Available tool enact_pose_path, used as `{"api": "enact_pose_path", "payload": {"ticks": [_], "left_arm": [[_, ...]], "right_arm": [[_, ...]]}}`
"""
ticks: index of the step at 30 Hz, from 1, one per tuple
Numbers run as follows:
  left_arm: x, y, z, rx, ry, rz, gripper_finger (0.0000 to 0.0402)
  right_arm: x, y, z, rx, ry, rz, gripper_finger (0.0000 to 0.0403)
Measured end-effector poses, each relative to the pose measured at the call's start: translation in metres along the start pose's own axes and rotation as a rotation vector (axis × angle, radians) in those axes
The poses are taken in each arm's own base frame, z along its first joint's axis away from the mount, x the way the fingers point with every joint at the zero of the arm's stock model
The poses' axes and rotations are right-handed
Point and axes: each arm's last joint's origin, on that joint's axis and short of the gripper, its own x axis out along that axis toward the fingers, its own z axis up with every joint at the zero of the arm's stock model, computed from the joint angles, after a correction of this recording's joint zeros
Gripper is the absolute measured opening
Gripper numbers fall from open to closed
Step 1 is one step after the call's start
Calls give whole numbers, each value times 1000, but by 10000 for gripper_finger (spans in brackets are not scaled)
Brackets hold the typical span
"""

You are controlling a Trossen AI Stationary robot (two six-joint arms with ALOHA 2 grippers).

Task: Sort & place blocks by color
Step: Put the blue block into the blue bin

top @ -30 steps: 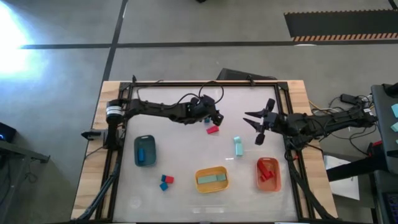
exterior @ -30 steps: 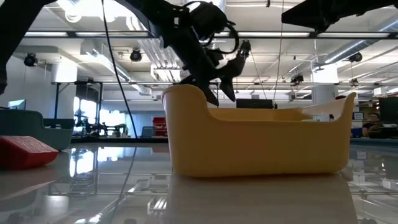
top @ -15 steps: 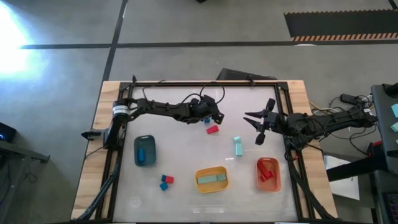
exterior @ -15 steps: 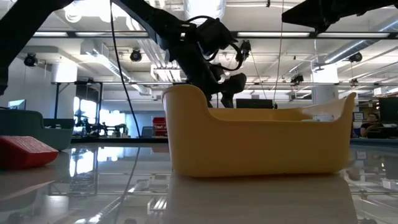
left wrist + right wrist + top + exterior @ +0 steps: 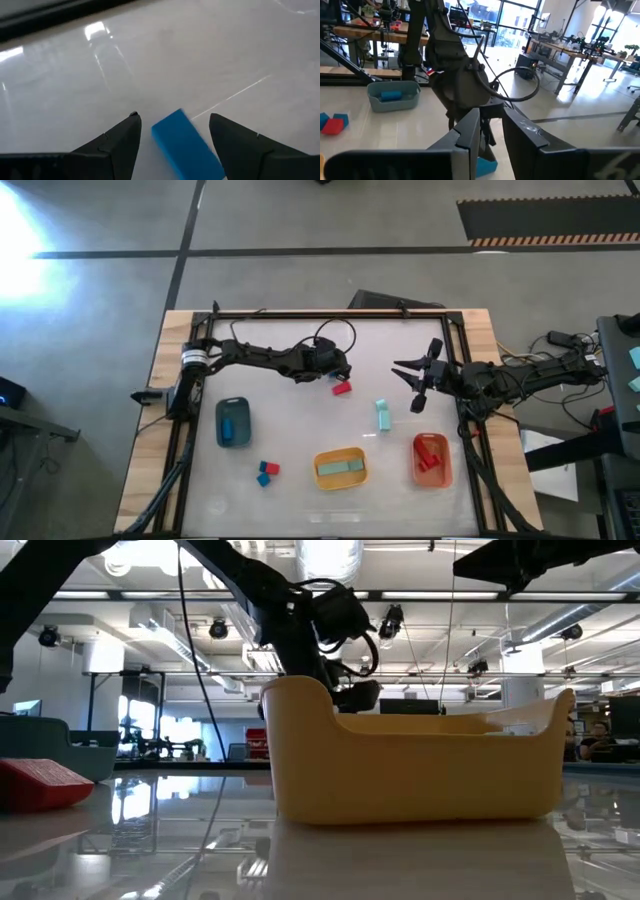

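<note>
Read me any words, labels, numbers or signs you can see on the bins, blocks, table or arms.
No readable text shows in any view.
Yellow bin: plain, no label.
Blue block between the open left gripper fingers: unmarked.
Right gripper: no marking legible.
Striped floor mat: hazard stripes only, no words.

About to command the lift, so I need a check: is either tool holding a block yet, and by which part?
Nothing is held. The left tool is open, its fingers either side of the blue block, not closed on it. The right tool hangs open and empty.
</note>
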Motion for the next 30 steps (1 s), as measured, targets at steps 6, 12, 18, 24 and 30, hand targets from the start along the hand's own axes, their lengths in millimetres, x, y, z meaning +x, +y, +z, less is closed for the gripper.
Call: {"api": "enact_pose_path", "payload": {"ticks": [6, 12, 18, 24, 30], "left_arm": [[3, 2, -8, -22, 10, 1, 219], [6, -7, -10, -53, -29, -55, 219], [19, -7, -21, -54, -19, -17, 219], [19, -6, -22, -49, -18, -8, 219], [20, -6, -23, -49, -21, 3, 219]], "right_arm": [[0, 0, 0, -1, 2, 1, 73], [0, 0, 0, -1, 2, 1, 75], [1, 1, -2, -5, 9, 1, 72], [2, 2, -2, -9, 14, 2, 76], [2, 2, -2, -26, 13, 2, 73]]}}
